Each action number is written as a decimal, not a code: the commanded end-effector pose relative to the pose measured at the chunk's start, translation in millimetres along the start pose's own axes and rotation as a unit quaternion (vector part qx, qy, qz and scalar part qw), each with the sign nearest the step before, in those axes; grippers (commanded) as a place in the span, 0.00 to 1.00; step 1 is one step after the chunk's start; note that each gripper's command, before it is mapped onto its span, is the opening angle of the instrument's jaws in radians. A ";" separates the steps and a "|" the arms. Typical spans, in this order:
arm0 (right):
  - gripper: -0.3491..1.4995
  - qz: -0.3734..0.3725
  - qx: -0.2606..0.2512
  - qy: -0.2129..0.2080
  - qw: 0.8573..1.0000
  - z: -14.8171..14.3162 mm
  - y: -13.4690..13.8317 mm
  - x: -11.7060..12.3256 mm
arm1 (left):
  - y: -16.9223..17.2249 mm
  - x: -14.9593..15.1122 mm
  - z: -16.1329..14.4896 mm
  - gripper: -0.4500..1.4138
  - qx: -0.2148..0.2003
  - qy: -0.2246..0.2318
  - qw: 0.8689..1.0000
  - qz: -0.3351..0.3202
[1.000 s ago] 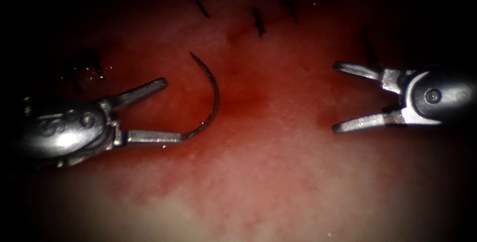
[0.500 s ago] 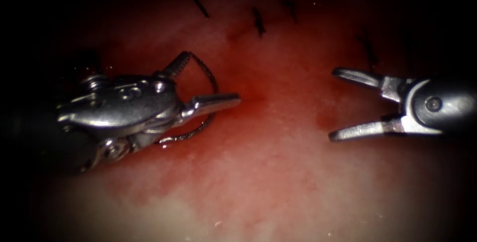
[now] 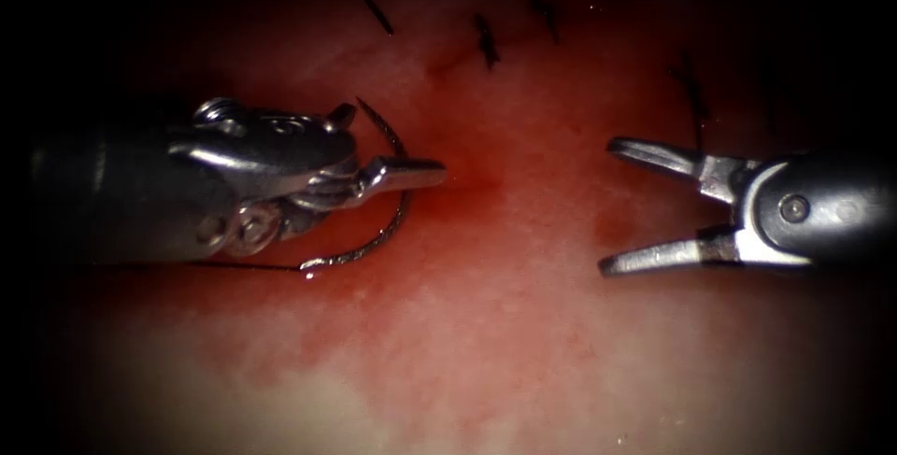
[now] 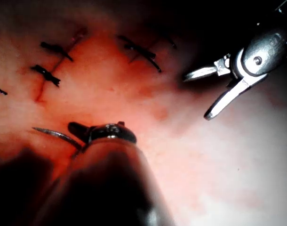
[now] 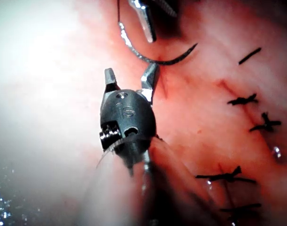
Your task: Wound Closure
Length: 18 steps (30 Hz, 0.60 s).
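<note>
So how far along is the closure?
Done: several stitches placed in the tissue. In hand: nothing; left tool open over the needle, which lies on the tissue, thread trailing; right tool open, empty. Left: gripping the needle; remaining stitches unclear.

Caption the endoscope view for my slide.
Left steel claw open over the curved metal needle lying free on red-stained tissue; right steel claw open and empty; dark thread trails left.

Dark stitches (image 3: 485, 40) run in a row across the top of the endoscope view, short black marks set well apart, some tilted. Red fluid (image 3: 523, 137) spreads below them, deepest at the middle, paler toward the bottom. The right wrist view shows the stitches as small knotted crosses.
</note>
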<state>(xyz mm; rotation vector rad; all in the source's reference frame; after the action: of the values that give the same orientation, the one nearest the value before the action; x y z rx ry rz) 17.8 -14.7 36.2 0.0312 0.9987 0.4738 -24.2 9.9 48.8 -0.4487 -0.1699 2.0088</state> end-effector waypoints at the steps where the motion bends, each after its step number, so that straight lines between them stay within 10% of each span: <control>1: 0.74 0.003 0.002 0.000 1.000 0.5 -0.8 -0.4 | 0.7 -0.4 1.0 0.69 0.003 -0.004 1.000 0.000; 18: 0.73 0.003 0.004 -0.004 1.000 0.5 -1.0 -0.3 | 1.9 -2.6 7.2 0.90 0.007 -0.058 0.998 -0.008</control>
<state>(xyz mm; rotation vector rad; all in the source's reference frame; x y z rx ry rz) 17.9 -14.9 36.1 0.0410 0.9925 0.4754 -27.0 8.0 54.9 -0.3197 -0.2262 2.0182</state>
